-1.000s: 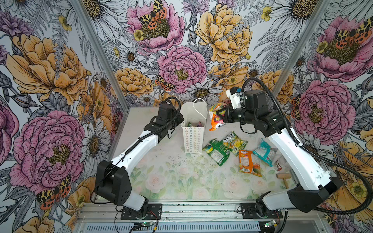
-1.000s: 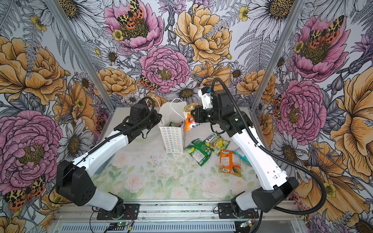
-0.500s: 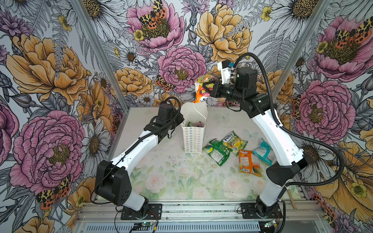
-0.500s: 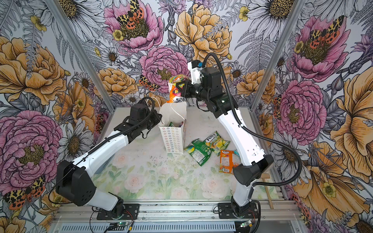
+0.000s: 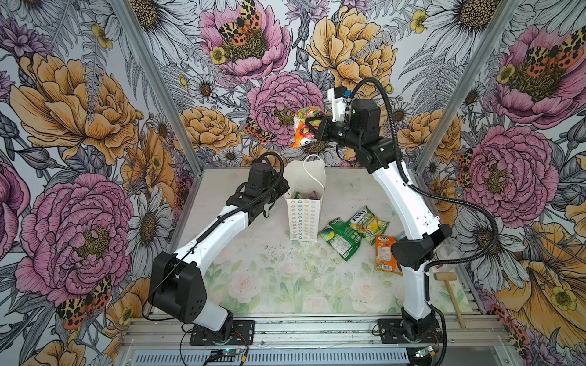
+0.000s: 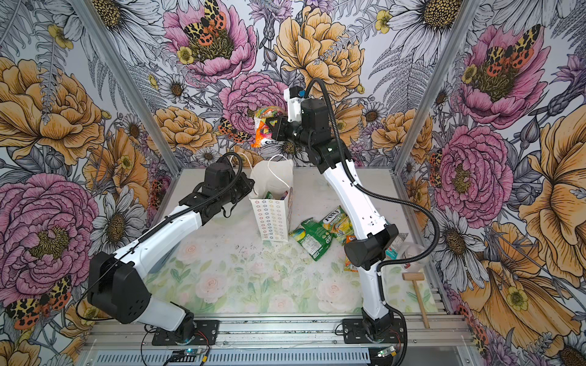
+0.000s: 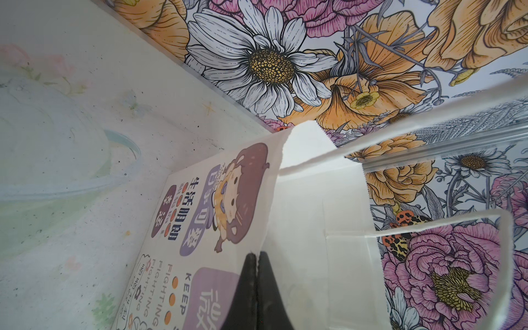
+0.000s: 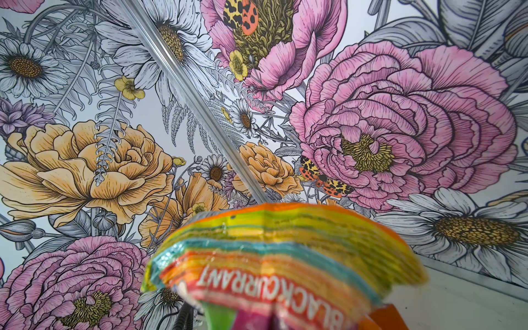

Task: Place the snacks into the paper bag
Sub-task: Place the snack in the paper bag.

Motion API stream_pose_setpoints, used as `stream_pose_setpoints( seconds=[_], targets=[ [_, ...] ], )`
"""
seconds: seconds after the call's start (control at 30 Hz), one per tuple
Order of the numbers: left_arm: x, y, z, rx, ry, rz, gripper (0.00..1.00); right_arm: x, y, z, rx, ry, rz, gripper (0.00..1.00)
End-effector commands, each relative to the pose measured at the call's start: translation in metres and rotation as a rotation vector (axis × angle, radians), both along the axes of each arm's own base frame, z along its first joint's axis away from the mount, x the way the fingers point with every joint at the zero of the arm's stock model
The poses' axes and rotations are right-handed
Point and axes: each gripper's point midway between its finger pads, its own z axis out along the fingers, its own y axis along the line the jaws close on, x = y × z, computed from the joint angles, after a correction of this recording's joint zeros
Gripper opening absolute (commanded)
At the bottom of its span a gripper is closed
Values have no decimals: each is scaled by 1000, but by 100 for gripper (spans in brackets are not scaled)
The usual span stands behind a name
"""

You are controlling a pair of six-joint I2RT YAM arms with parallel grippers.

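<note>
Three packets lie on the counter (image 5: 269, 272) at 4 o'clock of the paper bag (image 5: 303, 218): a green packet (image 5: 341, 237), a yellow-green packet (image 5: 367, 221) just beside it, and an orange packet (image 5: 384, 253). The bag stands upright with its mouth open. The left jaws, reaching in from 9 o'clock, are pinched tight on the bag's rim. The right jaws are clamped on a rainbow-topped packet (image 5: 302, 128), which hangs in the air at 12 o'clock of the bag, clear of it. A wooden mallet (image 5: 450, 290) lies at the counter's 4 o'clock corner.

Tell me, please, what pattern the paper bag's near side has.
Rows of pastel flower rings on the white paper bag, best in a top view.
</note>
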Motion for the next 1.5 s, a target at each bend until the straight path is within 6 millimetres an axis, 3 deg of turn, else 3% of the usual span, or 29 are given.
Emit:
stream_pose_setpoints(
  seconds=[0.0,0.33,0.67,0.93,1.13,1.47],
  targets=[
    [-4,-1,20,-29,-52,0,0,8,0,24,50,-93,-32,0],
    [-4,-3,17,-37,-52,-5,0,28,11,-1,64,-43,-43,0],
    [-6,-2,18,-39,-55,-6,0,35,28,-31,54,20,2,0],
    [-6,-1,19,-39,-57,-2,0,25,39,-66,-5,94,42,0],
    [-6,0,17,-39,-57,0,0,15,30,-92,-74,135,28,0],
    [-6,0,15,-35,-51,8,0,-7,16,-103,-113,169,25,0]
  ],
)
